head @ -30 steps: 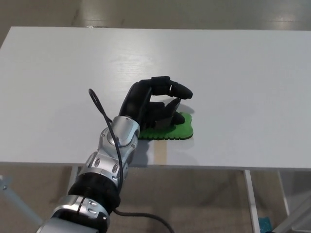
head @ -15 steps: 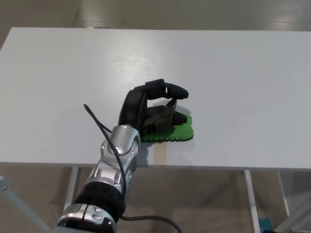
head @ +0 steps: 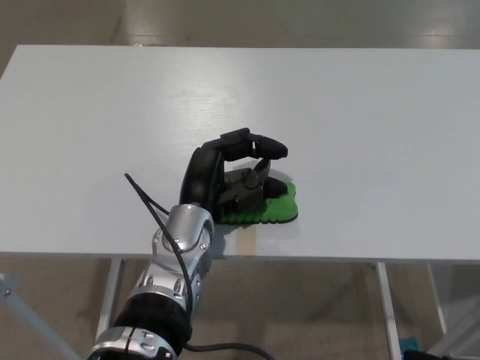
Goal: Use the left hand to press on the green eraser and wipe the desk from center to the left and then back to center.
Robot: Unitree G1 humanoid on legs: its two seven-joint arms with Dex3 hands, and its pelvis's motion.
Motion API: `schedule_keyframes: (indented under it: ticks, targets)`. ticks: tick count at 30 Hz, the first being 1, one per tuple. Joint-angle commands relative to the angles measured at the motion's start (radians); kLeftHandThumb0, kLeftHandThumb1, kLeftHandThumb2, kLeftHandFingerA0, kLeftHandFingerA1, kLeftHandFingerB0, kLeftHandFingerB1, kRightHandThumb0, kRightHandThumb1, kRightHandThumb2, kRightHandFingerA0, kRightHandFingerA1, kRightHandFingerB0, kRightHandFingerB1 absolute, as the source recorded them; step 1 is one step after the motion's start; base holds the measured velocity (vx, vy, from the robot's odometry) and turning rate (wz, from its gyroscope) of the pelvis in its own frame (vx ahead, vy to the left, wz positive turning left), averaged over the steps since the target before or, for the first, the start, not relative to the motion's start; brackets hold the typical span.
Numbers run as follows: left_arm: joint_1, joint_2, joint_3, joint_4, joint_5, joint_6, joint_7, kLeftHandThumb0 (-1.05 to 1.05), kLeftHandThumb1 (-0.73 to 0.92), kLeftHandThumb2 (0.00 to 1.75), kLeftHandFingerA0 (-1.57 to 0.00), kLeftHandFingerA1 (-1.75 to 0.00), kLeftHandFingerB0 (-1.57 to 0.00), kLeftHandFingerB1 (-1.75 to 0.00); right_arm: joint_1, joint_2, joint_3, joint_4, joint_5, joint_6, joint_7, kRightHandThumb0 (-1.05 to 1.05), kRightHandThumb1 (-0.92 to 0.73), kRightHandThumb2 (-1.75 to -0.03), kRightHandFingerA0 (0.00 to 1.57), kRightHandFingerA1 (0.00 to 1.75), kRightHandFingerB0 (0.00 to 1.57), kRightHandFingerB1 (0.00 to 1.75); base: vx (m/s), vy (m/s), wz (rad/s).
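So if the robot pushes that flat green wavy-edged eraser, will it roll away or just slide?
The flat green wavy-edged eraser lies flat and thin, so it probably slides, not rolls. The smooth white desk looks slick, which likely helps. With the black left hand resting on top, it should stay underneath.

No readable text, labels, brands or numbers anywhere: none on white desk [head: 360,112], green eraser [head: 281,207] or left hand [head: 225,176].
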Motion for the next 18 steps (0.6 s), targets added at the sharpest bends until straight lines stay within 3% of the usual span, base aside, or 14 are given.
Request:
schedule_keyframes:
  ticks: [1, 7, 18]
  targets:
    - [0.057, 0.008, -0.006, 0.035, -0.003, 0.028, -0.036, -0.13, 0.83, 0.73, -1.08, -0.75, -0.90, -0.98, 0.000, 0.002, -0.001, 0.003, 0.008, -0.019, 0.003, -0.31, -0.63, -0.58, 0.81, 0.58, 0.73, 0.53, 0.00, 0.000, 0.00]
    - [0.053, 0.032, -0.010, 0.044, 0.003, 0.007, -0.040, -0.13, 0.83, 0.72, -1.08, -0.75, -0.90, -0.96, -0.004, 0.003, 0.002, 0.000, 0.005, -0.005, -0.004, -0.31, -0.63, -0.58, 0.79, 0.56, 0.73, 0.52, 0.00, 0.000, 0.00]
    - [0.032, 0.165, 0.049, 0.052, -0.038, -0.010, -0.094, -0.11, 0.83, 0.72, -1.07, -0.77, -0.88, -0.97, -0.009, 0.008, -0.009, 0.004, 0.019, -0.002, 0.019, -0.32, -0.63, -0.59, 0.81, 0.58, 0.73, 0.52, 0.00, 0.000, 0.00]
